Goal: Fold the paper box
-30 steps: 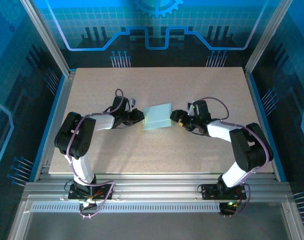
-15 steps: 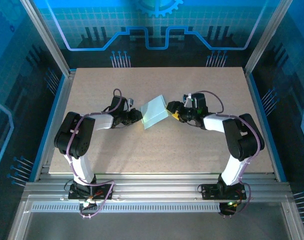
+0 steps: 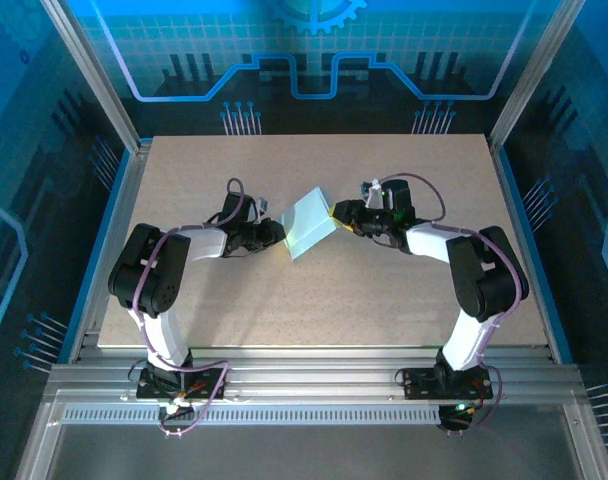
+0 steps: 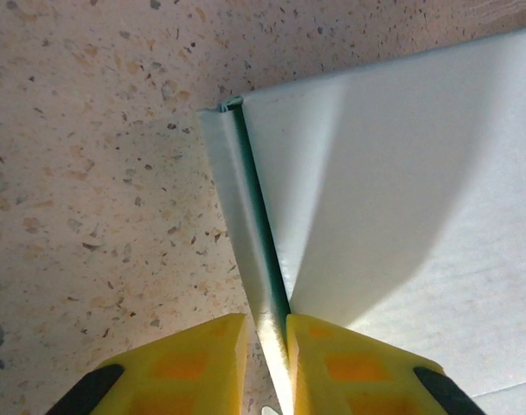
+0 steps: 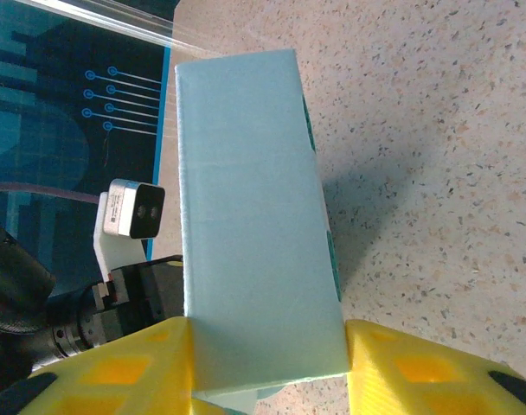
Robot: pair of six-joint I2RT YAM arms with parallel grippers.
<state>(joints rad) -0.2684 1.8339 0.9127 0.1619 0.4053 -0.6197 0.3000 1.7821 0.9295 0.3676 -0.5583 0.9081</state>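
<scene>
The paper box (image 3: pixel 310 224) is tilted up off the speckled counter (image 3: pixel 314 300). The left gripper (image 3: pixel 277 231) pinches its thin edge, and the right gripper (image 3: pixel 336 213) clasps its opposite sides.

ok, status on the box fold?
Left claw pinching paper box edge. Right claw clamped across its other end. Box tilted up off table. Nothing blocking.

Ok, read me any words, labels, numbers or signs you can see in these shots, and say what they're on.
None to read.
The paper box is plain pale card with no print.
The blue back panel carries circuit-style lines and a gear shape, no letters or numbers.
</scene>
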